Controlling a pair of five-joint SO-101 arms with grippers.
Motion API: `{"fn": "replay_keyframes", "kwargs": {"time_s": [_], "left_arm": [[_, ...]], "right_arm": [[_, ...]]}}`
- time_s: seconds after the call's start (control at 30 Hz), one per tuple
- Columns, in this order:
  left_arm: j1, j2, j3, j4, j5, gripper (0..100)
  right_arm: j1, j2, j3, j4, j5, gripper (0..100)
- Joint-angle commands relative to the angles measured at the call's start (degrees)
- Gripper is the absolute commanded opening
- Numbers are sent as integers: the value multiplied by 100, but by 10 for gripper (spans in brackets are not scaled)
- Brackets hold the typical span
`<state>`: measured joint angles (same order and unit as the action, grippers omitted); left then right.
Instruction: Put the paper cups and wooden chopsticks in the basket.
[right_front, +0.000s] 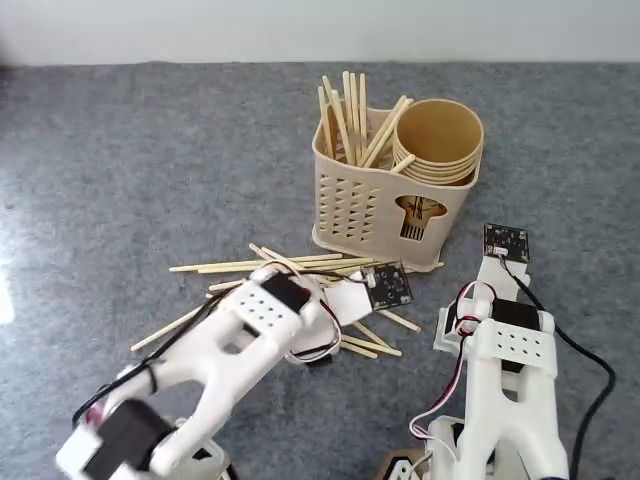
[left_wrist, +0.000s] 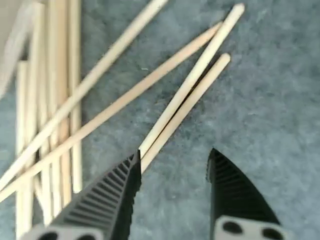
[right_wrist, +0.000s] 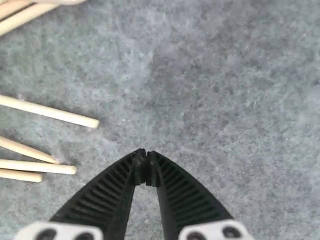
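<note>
Left tool spread over pale slender wooden chopsticks, right tool pressed together above grey felt

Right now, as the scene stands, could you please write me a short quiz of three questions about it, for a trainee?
1. True or false: the paper cups already sit in the basket.
2. Choose one. The right gripper is: A) open; B) shut on nothing; C) shut on a cup.
3. Short answer: which gripper is open over a pair of chopsticks that lie on the table?

Key
1. True: they are stacked in one compartment.
2. B: its jaws meet, with nothing between them.
3. The left gripper.
</note>
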<state>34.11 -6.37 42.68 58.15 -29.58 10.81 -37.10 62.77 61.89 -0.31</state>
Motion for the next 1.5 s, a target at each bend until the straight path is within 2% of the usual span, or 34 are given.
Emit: {"fn": "replay_keyframes", "kwargs": {"time_s": [0.0, 0.17, 0.37, 0.5, 0.7, 1.0, 1.13, 1.47], "left_arm": [[53, 378, -558, -167, -273, 212], [53, 615, -910, -202, -281, 211], [422, 941, -1051, -176, -281, 209], [334, 1178, -1297, -123, -264, 209], [290, 1934, -2202, 642, -281, 203], [316, 3393, -3925, 2084, -290, 93], [325, 3393, -3960, 2110, -290, 39], [281, 3235, -3916, 2136, -273, 13]], "right_arm": [[84, -145, -193, -84, 62, 10], [84, -145, -193, -84, 62, 10], [92, -145, -193, -84, 70, 10], [101, -145, -193, -57, 70, 10], [101, -154, -202, -66, 70, 10], [101, -154, -202, -75, 70, 10], [101, -154, -202, -75, 70, 10], [101, -154, -202, -75, 70, 10]]}}
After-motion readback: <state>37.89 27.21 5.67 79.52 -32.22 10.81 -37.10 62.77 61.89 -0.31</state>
